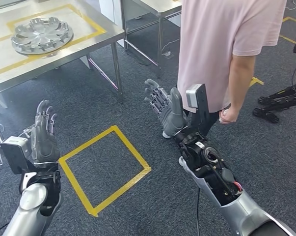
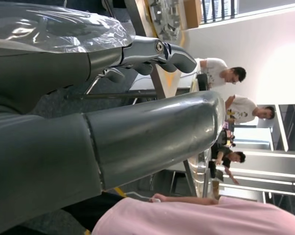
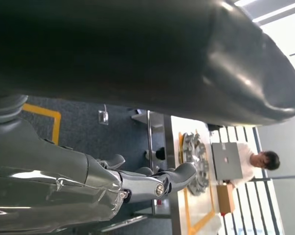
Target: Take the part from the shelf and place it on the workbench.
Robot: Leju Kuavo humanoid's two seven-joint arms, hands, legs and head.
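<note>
The part, a silver wheel cover (image 1: 41, 34), lies flat on the steel workbench (image 1: 101, 35) at the upper left, inside a yellow taped outline. It shows again as the wheel cover (image 3: 194, 161) on the bench in the right wrist view. My left hand (image 1: 43, 133) is raised over the floor at the lower left, fingers apart and holding nothing. My right hand (image 1: 166, 105) is lifted in the middle, fingers spread and empty, well to the right of the bench.
A person in a pink shirt (image 1: 220, 44) stands close beyond my right hand, one arm hanging. A yellow taped square (image 1: 103, 169) marks the carpet between my arms. Another steel table (image 1: 159, 10) stands behind. Several people (image 2: 230, 73) sit in the background.
</note>
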